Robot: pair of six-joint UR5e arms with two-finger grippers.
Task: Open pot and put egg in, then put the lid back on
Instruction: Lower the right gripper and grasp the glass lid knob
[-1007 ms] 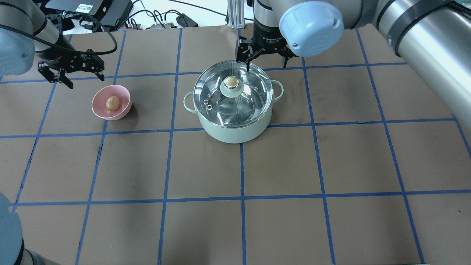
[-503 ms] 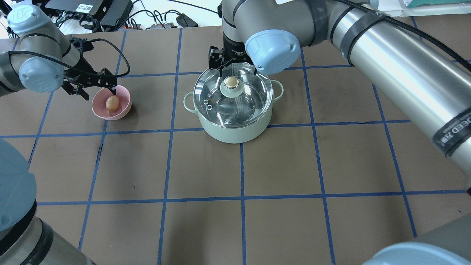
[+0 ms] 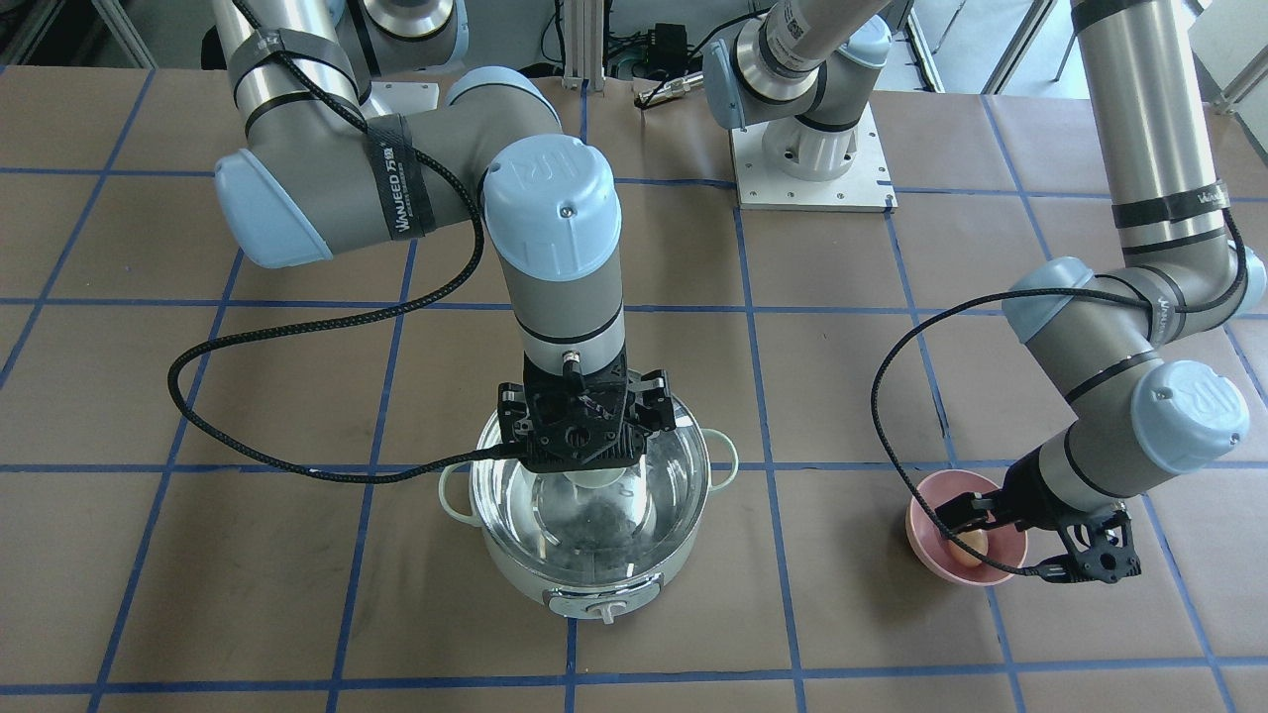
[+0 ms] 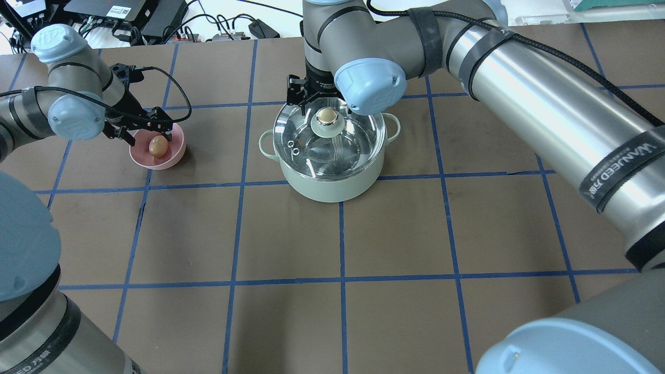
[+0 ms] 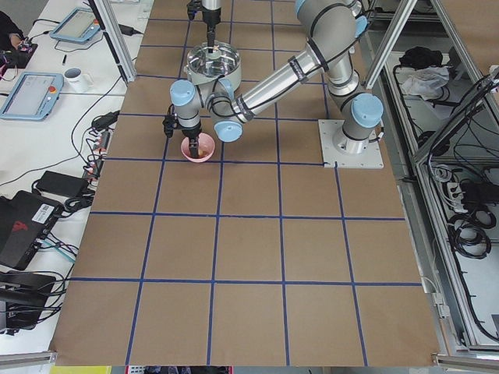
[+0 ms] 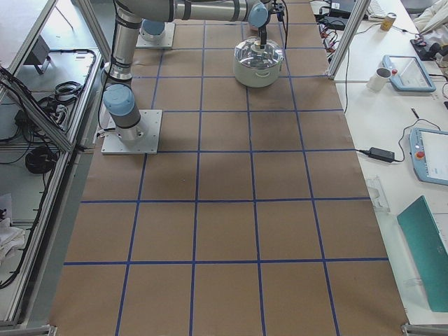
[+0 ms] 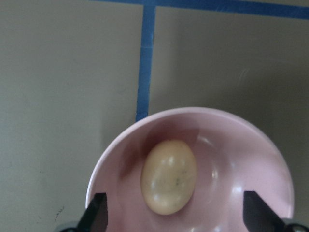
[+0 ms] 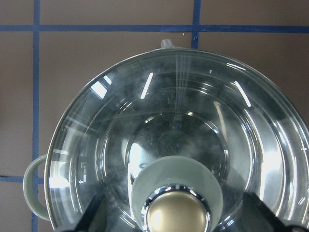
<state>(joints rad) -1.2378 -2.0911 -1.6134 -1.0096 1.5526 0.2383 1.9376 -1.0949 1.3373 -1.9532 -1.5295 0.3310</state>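
Lid (image 8: pixel 178 111) on pot (image 4: pixel 327 189), egg (image 7: pixel 169 176) in bowl (image 7: pixel 260 159).
Left claw (image 7: pixel 177 215) released astride egg; right claw (image 8: pixel 178 215) released over pot (astride knob (image 4: pixel 326 115)).

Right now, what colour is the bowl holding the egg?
The bowl is pale pink, clearest in the left wrist view.

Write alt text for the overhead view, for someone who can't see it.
A pale green pot with its glass lid on stands at centre, the right gripper open over the lid's knob. To its left, the left gripper hangs open over a pink bowl holding a brown egg.
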